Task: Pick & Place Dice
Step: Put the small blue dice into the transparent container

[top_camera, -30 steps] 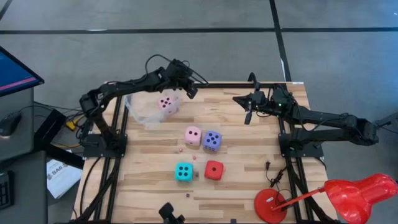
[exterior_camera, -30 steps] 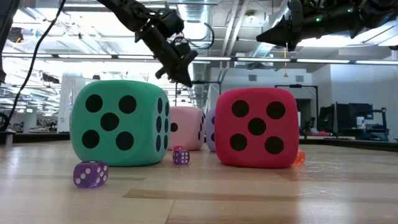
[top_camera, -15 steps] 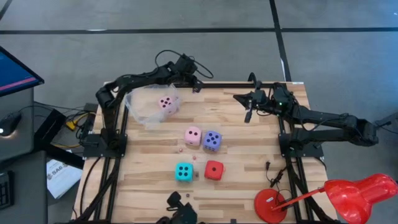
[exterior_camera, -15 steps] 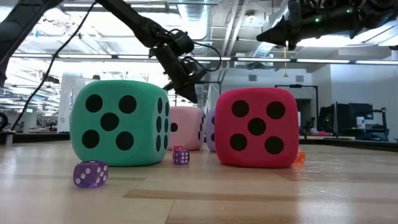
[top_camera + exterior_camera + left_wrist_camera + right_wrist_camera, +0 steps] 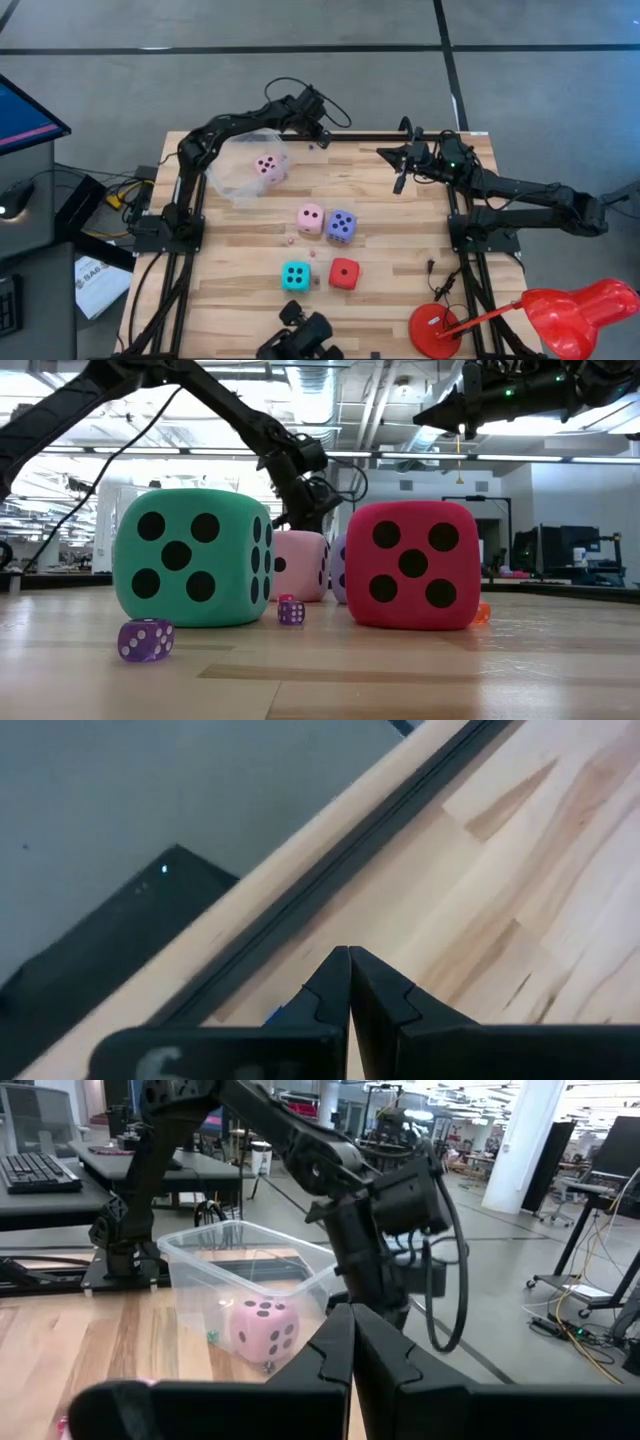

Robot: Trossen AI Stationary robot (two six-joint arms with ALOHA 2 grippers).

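1 pale pink die (image 5: 267, 165) sits inside the clear tub (image 5: 232, 175), which rests on the worktop (image 5: 400, 240) near its far left corner. From the right wrist view this die (image 5: 262, 1330) shows through the tub's wall (image 5: 200, 1285), with a few tiny bits lying beside it on the tub floor.

The other 4 dice are out on the bare wood, toward the near edge from the tub. The 2nd pale pink die (image 5: 311, 217) and the violet-blue die (image 5: 341, 225) stand just beside each other. Nearer again, the cyan die (image 5: 295, 276) and the red die (image 5: 344, 273) sit side by side with a small gap between them. In the low view the cyan die (image 5: 190, 557) and the red die (image 5: 414, 564) fill the front, and 1 tiny purple die lies on the wood before them, another in the gap between them.

The left gripper (image 5: 322, 137) hangs just past the tub, at the far edge of the worktop, its fingers (image 5: 330, 995) pressed together with nothing between them.

The right gripper (image 5: 399, 185) hangs over the worktop well to the right of the tub, fingers likewise closed and empty.
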